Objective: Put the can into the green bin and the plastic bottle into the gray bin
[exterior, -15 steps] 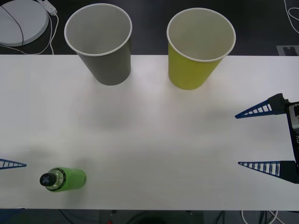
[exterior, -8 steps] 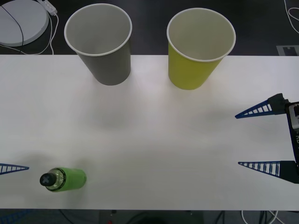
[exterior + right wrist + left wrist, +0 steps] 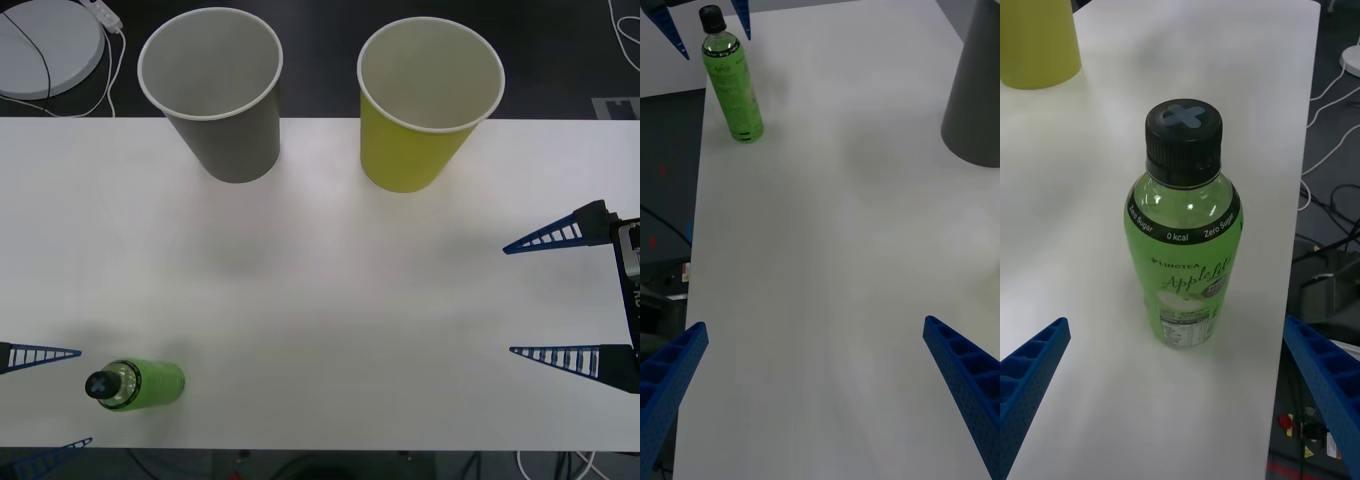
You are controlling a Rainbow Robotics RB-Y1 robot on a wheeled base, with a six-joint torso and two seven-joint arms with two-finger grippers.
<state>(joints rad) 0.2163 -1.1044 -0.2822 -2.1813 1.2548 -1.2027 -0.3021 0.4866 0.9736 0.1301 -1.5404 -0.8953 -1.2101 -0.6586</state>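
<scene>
Plastic bottle [image 3: 135, 385] stands upright near the table's [image 3: 320, 300] front-left corner, untouched. Left gripper [image 3: 45, 405], fingers spread wide, sits just beside it, lined up to grasp. Next it must advance, close, then carry it to the gray bin [image 3: 215, 95]. Right gripper [image 3: 555, 295] waits open.

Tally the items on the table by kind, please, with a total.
Cups: 2, the gray bin and the green bin
Bottles: 1, the plastic bottle, upright near the left gripper
Cans: 0
Total: 3
</scene>
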